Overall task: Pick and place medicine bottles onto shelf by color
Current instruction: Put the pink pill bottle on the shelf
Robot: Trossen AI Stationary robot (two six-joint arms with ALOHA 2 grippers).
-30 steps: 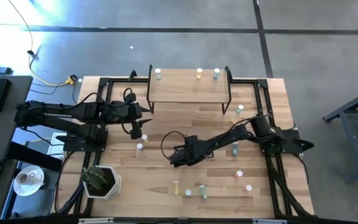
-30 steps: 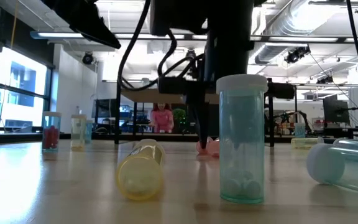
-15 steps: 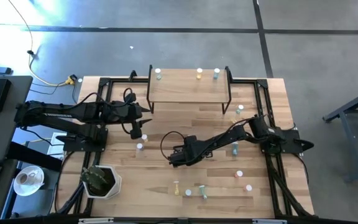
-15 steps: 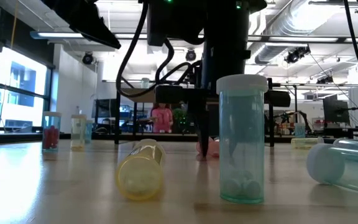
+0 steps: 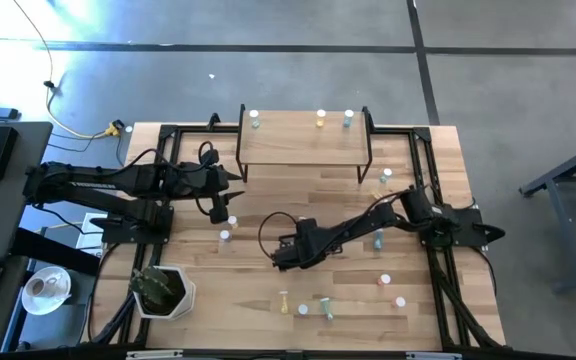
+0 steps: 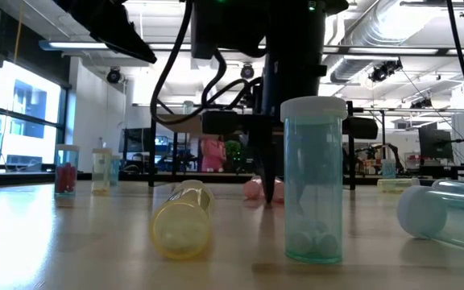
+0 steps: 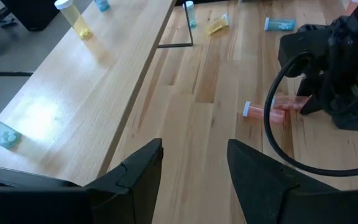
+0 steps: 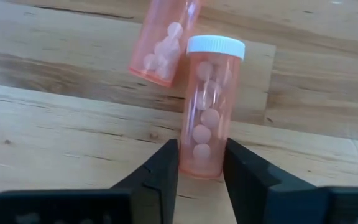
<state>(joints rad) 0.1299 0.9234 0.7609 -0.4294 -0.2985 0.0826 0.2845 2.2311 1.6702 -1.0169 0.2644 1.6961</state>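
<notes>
A pink bottle (image 8: 207,106) with a white cap lies on the table's middle, between the fingers of my right gripper (image 8: 201,149), which is shut on it and shows in the high view as my right gripper (image 5: 284,252). A second pink bottle (image 8: 163,37) lies just beyond it. The shelf (image 5: 303,150) stands at the far edge with three bottles upright along its back: a green one (image 5: 255,118), a yellow one (image 5: 320,119) and a blue one (image 5: 348,118). My left gripper (image 7: 194,162) hovers open left of the shelf, with nothing between its fingers. My right gripper pinches the pink bottle's body near its base end (image 8: 201,165) between its two fingers (image 8: 166,171). The fingers come from above, pointing steeply down, and lie across the bottle. The bottle lies on its side on the table, its cap end away from the fingers.
Loose bottles stand or lie about the table: two (image 5: 228,228) near the left gripper, one (image 5: 385,176) by the shelf's right leg, one (image 5: 378,238) under the right arm, and several (image 5: 313,305) by the near edge. A plant pot (image 5: 163,290) stands near left.
My right gripper's fingers have come together on the pink bottle while the hand came down slightly. In the low view the bottle has shifted a little on the table between the fingers.
</notes>
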